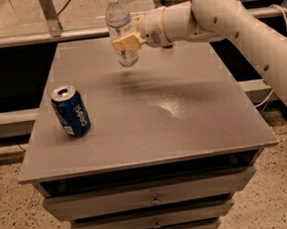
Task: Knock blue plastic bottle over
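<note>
One grey drawer cabinet [194,127] fills the view, top flat. Robot arm [240,19] reaches in from 2 o'clock. Blue plastic bottle [117,20] is held upright off the top, near its 12 o'clock edge, cap on, so it is not knocked over yet. Dark blue soda can [71,112] sits at 9 o'clock, well apart and untouched. Gripper [126,42] is against the bottle's mid-body, clamped on it. Judgement: approach done, bottle gripped and lifted, the tipping is left.
</note>
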